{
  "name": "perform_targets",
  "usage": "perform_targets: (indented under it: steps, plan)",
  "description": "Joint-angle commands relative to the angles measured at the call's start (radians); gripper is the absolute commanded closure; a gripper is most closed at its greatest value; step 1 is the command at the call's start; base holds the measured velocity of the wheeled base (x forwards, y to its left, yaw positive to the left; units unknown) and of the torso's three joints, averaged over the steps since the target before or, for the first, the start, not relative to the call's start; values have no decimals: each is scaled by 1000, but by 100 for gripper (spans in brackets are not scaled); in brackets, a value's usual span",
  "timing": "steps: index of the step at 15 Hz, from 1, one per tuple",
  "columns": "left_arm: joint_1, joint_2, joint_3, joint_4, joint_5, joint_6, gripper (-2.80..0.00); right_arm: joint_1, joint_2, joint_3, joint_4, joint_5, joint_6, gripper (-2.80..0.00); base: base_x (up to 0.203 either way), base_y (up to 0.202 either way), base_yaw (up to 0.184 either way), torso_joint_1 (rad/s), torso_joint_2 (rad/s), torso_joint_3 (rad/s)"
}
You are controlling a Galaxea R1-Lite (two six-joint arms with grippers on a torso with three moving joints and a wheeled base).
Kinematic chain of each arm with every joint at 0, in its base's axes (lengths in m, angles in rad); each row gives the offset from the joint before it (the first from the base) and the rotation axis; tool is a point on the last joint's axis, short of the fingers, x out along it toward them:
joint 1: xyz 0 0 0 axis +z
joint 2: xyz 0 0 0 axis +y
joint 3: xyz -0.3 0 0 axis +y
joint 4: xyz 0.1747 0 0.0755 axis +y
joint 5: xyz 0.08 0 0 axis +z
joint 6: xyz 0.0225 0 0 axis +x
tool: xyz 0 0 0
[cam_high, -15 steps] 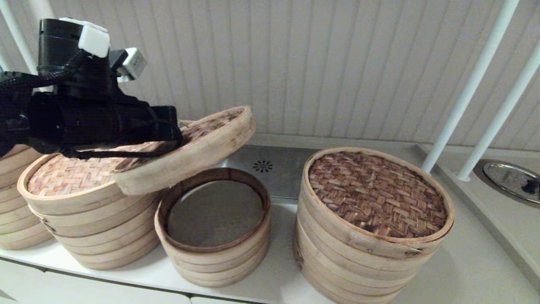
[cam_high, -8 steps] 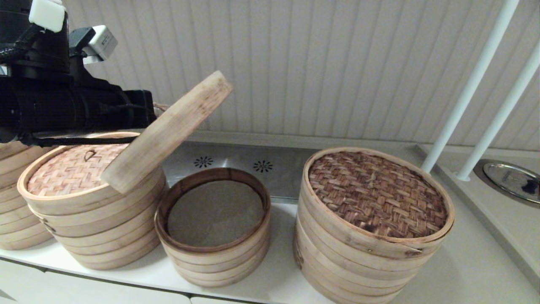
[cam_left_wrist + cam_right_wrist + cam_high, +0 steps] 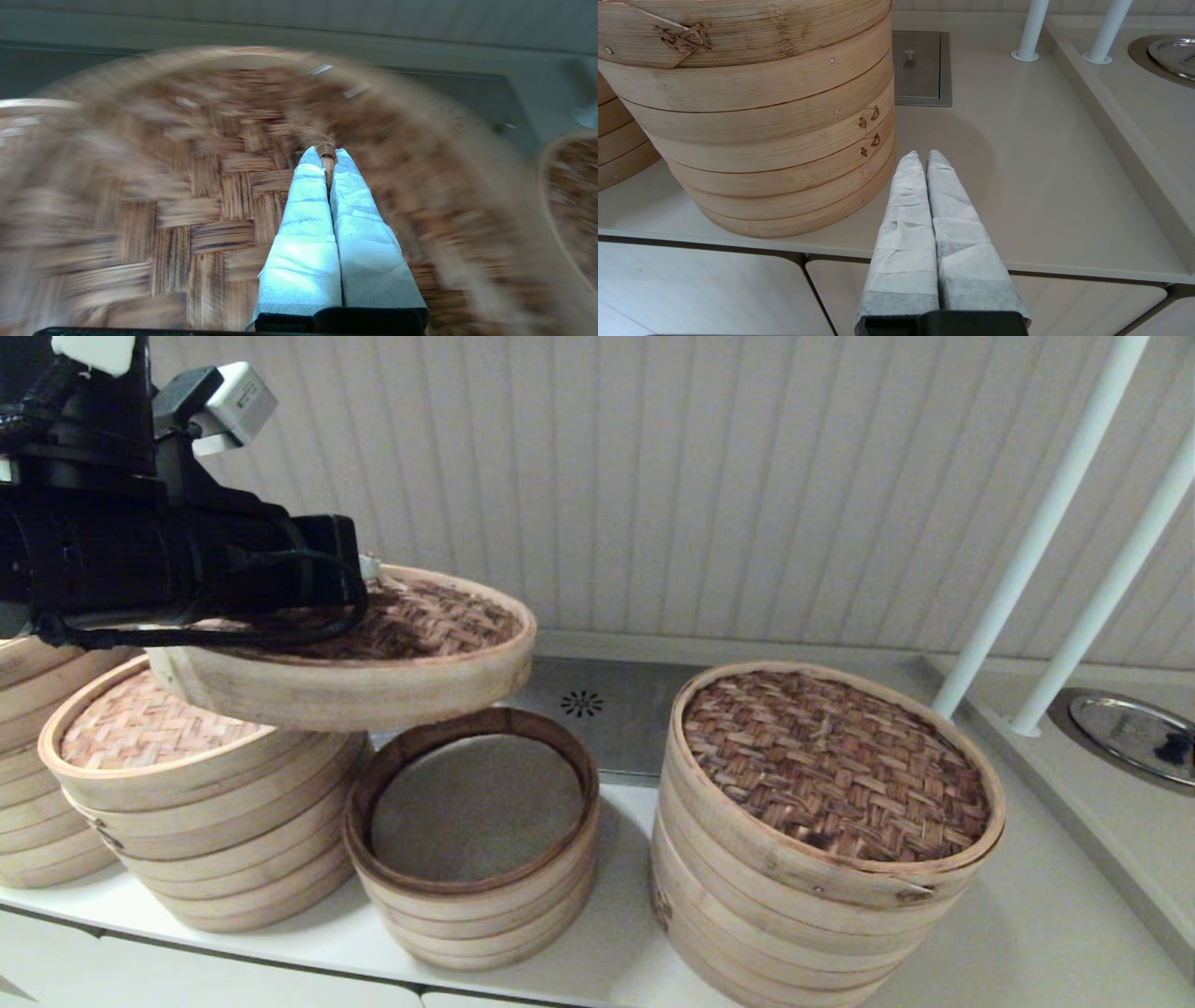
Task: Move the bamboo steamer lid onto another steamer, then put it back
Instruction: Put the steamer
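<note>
The bamboo steamer lid (image 3: 411, 639), brown herringbone weave in a pale rim, hangs nearly level in the air, over the right part of the mid-sized steamer and the left rim of the small open one. My left gripper (image 3: 369, 569) is shut on its centre loop handle (image 3: 325, 151), white fingers (image 3: 306, 205) pressed together over the weave (image 3: 219, 205). The other steamer (image 3: 187, 803), tan-lidded, stands under it at the left. The small lidless steamer (image 3: 476, 859) sits in the middle. My right gripper (image 3: 922, 156) is shut and empty, low over the counter beside the widest steamer (image 3: 752, 116).
The widest steamer (image 3: 822, 840) with dark weave stands at the right. Another stack (image 3: 28, 821) sits at the far left edge. Two white posts (image 3: 1036, 532) rise at the right, near a round metal cover (image 3: 1134, 733). A metal drain plate (image 3: 597, 705) lies behind the steamers.
The lid, steeply tilted on edge half a second ago, has swung back to nearly level. It still hangs from my left gripper, which has shifted slightly right. The right arm has not moved.
</note>
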Motion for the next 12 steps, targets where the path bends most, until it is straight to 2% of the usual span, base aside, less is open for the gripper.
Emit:
perform_targets:
  steps: [1, 5, 9, 12]
  plan:
    - [-3, 0, -1, -5, -2, -1, 0, 0, -1, 3, 0, 0, 0, 0, 0, 0, 0, 0, 0, 0]
    - [39, -24, -14, -8, 6, 0, 0, 0, -1, 3, 0, 0, 0, 0, 0, 0, 0, 0, 0, 0]
    - [170, -47, -4, 0, -13, 7, 0, 0, -1, 3, 0, 0, 0, 0, 0, 0, 0, 0, 0, 0]
    - [290, -75, 9, 9, -76, 34, 0, 0, -1, 3, 0, 0, 0, 0, 0, 0, 0, 0, 0, 0]
